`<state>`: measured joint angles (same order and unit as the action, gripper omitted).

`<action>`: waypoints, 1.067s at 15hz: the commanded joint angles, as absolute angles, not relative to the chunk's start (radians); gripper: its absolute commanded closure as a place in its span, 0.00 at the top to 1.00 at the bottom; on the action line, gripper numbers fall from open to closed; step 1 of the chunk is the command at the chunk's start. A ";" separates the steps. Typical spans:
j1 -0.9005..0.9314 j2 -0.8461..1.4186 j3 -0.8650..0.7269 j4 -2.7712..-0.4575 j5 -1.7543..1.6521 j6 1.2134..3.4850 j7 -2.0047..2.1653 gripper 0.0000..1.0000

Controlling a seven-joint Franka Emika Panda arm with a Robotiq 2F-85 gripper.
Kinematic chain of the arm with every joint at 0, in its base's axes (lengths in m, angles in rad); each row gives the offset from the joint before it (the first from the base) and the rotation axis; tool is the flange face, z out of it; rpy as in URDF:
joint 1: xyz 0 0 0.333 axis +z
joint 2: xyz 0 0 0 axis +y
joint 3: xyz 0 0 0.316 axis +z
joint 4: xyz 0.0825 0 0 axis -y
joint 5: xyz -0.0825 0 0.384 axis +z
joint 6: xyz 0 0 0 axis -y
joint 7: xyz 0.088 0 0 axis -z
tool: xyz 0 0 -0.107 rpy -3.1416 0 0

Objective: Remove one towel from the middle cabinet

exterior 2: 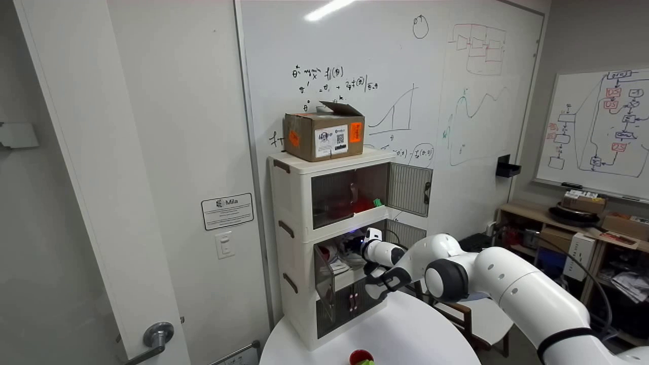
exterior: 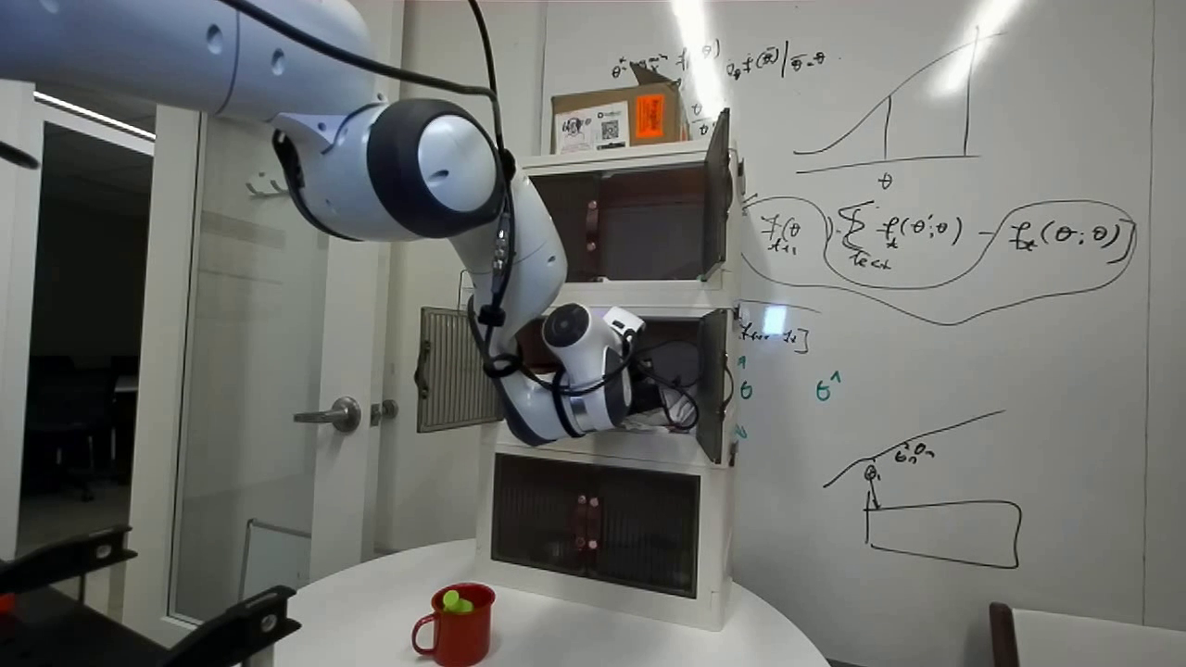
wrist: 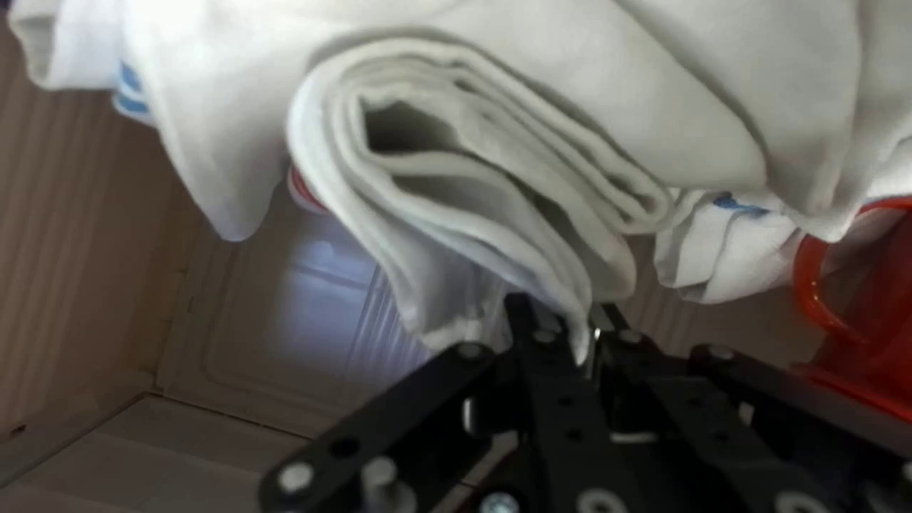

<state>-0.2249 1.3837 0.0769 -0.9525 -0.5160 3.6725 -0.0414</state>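
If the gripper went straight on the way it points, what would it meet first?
The gripper would likely meet the folded white towel first: one edge lies between its fingers, with the folds just ahead. What stands beyond is unclear.

Bright glare (exterior: 697,56) streaks a whiteboard (exterior: 1066,371) bearing handwritten equations and curves in both exterior views. A round white table (exterior 2: 410,334) stands before it. A Mila sign (exterior 2: 227,211) hangs above a light switch (exterior 2: 225,245) near a lever-handled door (exterior 2: 104,177); wooden shelving (exterior 2: 530,217) stands below another whiteboard (exterior 2: 598,132).

White glare (exterior: 697,46) on the whiteboard (exterior: 1066,371) in both exterior views; soft, slightly blurred wrist view.
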 commanded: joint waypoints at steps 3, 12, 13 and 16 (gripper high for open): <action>-0.206 1.214 0.010 -1.195 -0.476 3.768 -0.065 0.02; -0.149 0.994 -0.081 -1.578 -0.516 3.757 0.050 0.02; -0.151 0.968 -0.077 -1.624 -0.552 3.775 0.073 0.02; -0.117 0.889 -0.116 -1.760 -0.541 3.892 0.063 0.02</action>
<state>-0.1474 1.0194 -0.0787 -1.5629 -0.5406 3.8039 0.0570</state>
